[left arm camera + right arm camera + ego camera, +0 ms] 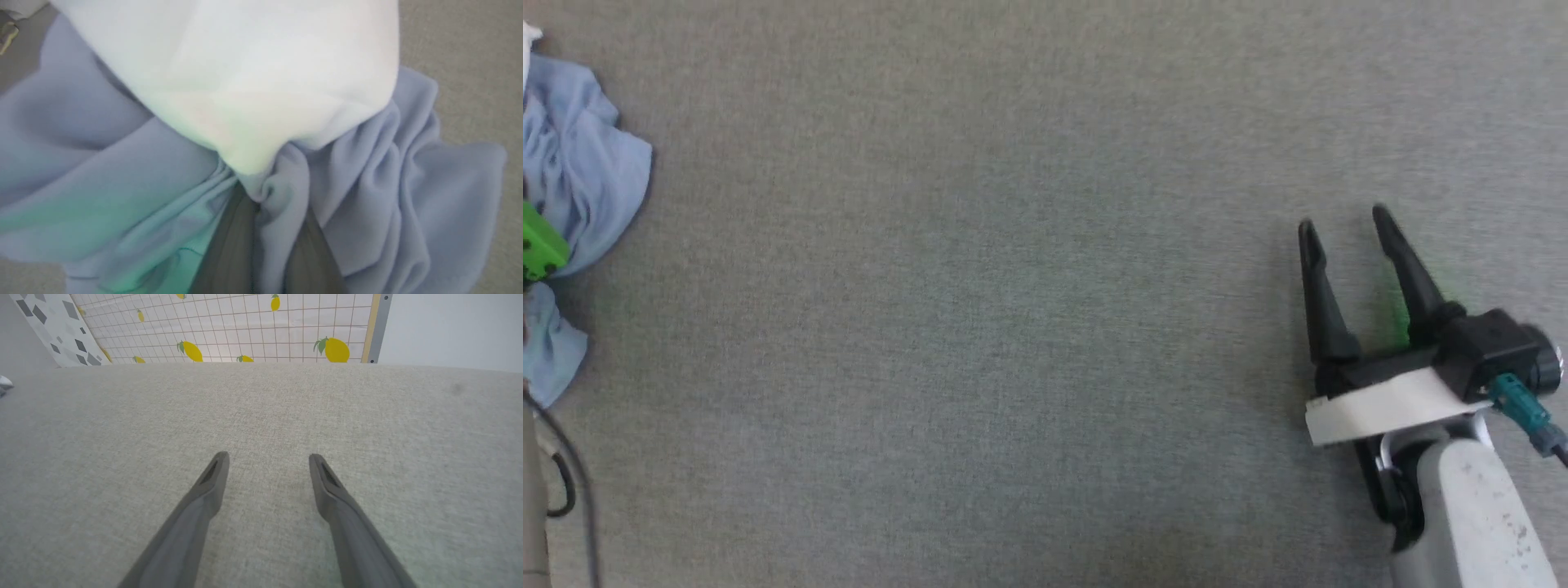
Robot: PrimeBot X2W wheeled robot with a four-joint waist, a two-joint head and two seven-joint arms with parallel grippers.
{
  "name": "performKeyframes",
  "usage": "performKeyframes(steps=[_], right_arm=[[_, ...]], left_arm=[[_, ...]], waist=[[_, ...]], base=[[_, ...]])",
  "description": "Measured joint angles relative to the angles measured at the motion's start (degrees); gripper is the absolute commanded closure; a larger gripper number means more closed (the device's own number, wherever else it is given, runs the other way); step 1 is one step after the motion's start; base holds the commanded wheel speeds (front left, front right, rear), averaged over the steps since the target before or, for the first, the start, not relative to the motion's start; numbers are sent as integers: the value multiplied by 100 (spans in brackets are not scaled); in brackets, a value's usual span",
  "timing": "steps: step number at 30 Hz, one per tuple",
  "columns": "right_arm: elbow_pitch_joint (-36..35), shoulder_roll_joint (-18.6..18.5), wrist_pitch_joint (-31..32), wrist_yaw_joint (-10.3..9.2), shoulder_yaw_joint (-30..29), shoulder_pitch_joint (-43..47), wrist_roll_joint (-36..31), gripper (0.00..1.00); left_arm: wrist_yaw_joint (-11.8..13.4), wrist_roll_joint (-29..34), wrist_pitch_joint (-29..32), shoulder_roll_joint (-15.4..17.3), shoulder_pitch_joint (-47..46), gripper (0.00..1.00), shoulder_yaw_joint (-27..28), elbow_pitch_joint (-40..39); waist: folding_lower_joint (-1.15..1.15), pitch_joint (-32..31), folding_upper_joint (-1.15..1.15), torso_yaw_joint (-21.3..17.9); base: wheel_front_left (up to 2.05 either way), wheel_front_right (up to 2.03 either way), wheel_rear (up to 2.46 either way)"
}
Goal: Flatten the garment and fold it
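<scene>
We see the garment bunched at the worktop's far left. Our left pincer seems pinched on a blue fold of it, though blurred, while the right pincer stands spread, well apart.

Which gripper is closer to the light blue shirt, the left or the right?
Left. The left gripper pinches the garment; the right gripper hangs open over the grey surface, far from it.
</scene>
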Motion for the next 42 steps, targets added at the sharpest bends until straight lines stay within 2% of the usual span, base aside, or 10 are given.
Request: performKeyframes(steps=[5, 11, 14, 22, 27, 30, 36, 42], right_arm=[[341, -16, -53, -1, -92, 394, 164, 0], [520, -16, -112, -1, -144, 703, 360, 0], [559, -18, -145, -1, -219, 851, 443, 0], [570, -18, -153, -1, -336, 1051, 464, 0], [569, -18, -141, -1, -208, 1079, 479, 0], [563, -18, -114, -1, -154, 1084, 479, 0], [522, -18, -9, -1, -110, 1176, 478, 0], [505, -20, 20, -1, -71, 1203, 482, 0]], left_arm=[[-16, 812, -1241, 274, 64, 100, -475, -148], [-129, 1273, -2439, 258, -366, 100, -938, -434], [-212, 1317, -2807, 63, -658, 100, -1183, -633], [-600, 1234, -3118, -1103, -1221, 100, -2076, -944], [-820, 1012, -3088, -1934, -1173, 100, -2611, -694], [-970, 704, -2884, -2252, -931, 100, -2906, -426], [-1151, 3, -1682, -2403, -36, 100, -3677, 388], [-1218, -316, -237, -2419, 453, 100, -4345, 1027]], waist=[[0, -503, 0, -85], [-1, -1295, 0, -66], [-1, -1722, 0, -35], [-1, -2589, 0, -94], [-1, -2803, 0, -370], [-1, -2857, 0, -591], [-1, -2915, 0, -1057], [-1, -2904, 0, -1406]], base=[[0, 0, 0], [0, 0, 0], [0, 0, 0], [0, 0, 0], [0, 0, 0], [0, 0, 0], [0, 0, 0], [0, 0, 0]])
